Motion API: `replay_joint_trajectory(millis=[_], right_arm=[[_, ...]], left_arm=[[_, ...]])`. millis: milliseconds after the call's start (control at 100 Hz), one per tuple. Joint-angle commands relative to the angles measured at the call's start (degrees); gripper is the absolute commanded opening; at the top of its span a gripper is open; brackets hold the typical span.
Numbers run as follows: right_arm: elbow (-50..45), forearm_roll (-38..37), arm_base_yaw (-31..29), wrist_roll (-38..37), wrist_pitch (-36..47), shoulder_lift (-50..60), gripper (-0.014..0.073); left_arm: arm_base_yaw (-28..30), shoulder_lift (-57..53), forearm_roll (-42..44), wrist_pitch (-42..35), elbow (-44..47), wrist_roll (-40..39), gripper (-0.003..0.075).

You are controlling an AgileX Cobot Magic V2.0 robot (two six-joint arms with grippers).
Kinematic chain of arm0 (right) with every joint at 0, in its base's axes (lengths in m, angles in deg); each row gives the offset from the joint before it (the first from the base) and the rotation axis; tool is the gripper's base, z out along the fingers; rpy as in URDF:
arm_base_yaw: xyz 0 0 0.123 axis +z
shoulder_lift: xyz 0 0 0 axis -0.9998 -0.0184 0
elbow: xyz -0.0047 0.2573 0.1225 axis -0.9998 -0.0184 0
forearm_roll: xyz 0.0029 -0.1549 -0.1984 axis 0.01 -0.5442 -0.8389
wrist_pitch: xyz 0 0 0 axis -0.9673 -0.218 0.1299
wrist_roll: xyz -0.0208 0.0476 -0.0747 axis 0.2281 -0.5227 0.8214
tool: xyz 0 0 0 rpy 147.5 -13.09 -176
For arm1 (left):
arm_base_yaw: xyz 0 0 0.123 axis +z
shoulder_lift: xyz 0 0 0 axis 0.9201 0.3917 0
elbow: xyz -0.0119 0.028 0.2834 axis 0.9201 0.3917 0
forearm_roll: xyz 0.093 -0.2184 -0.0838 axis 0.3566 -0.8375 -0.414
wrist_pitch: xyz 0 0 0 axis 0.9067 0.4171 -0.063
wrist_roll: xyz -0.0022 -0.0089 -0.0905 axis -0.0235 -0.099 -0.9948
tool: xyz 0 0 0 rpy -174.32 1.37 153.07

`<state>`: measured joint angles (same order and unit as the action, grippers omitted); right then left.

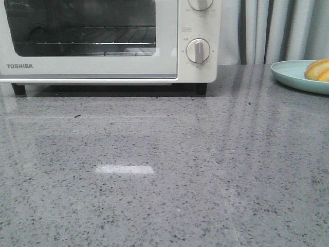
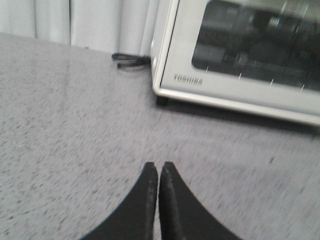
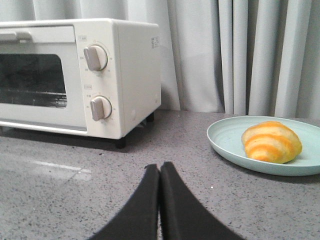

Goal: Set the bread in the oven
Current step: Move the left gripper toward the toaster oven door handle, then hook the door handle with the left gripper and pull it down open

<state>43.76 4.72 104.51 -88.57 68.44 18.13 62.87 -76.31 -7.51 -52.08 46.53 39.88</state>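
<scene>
The bread, a golden-orange roll with pale stripes, lies on a pale green plate; in the front view it shows at the far right edge on the plate. The off-white Toshiba oven stands at the back left with its glass door closed; it also shows in the left wrist view and the right wrist view. My left gripper is shut and empty over bare counter in front of the oven. My right gripper is shut and empty, short of the plate. Neither gripper shows in the front view.
The grey speckled counter spreads across the front. Pale curtains hang behind the oven and plate. A dark cord lies by the oven's left side. Two round white dials sit on the oven's right panel.
</scene>
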Motion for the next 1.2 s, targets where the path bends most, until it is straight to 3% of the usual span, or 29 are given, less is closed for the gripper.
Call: replay_joint_trajectory(millis=[0,100,220,340,400,520,650,740,840,990,1190], right_arm=[[-0.7,3.2,-0.3,-0.2,5.3,1.3,-0.0057],[-0.7,9.1,-0.3,-0.2,5.3,1.3,-0.0058],[-0.7,17.3,-0.3,-0.4,5.4,1.3,-0.0058],[0.0,19.5,-0.3,-0.5,4.7,1.3,-0.0058],[1.5,19.5,-0.3,-0.5,3.0,0.9,-0.0058],[7.7,16.1,-0.3,-0.5,-3.8,-1.8,-0.0058],[17.0,3.0,-0.2,-0.4,-14.5,-7.9,-0.0058],[21.4,-2.2,-0.2,-0.4,-18.3,-13.5,-0.0058],[24.1,-3.1,-0.2,-0.4,-16.9,-18.9,-0.0058],[24.6,-3.1,-0.2,-0.4,-11.4,-24.3,-0.0058],[24.6,-3.1,-0.2,-0.4,-8.7,-26.4,-0.0058]], left_arm=[[0.2,-1.8,-8.9,-9.7,1.4,0.0,-0.0021],[0.2,-1.8,-19.7,-12.4,1.4,0.0,-0.0021],[0.2,-1.8,-20.9,-12.4,1.4,0.0,-0.0021],[0.1,-1.8,-28.5,-12.4,0.5,0.0,-0.0021],[0.1,-1.7,-28.3,-12.0,-0.9,0.1,-0.0021],[0.1,0.7,-22.9,-6.4,-6.0,0.6,-0.0022],[0.1,8.3,-17.5,-0.8,-14.4,1.4,-0.0022],[0.1,15.6,-17.4,2.3,-21.0,7.6,-0.0021],[0.1,24.1,-17.4,4.8,-28.4,15.4,-0.0021],[-0.8,35.8,-18.0,5.4,-38.1,18.7,-0.0021],[-11.5,48.0,-17.9,0.9,-47.1,22.2,-0.0021]])
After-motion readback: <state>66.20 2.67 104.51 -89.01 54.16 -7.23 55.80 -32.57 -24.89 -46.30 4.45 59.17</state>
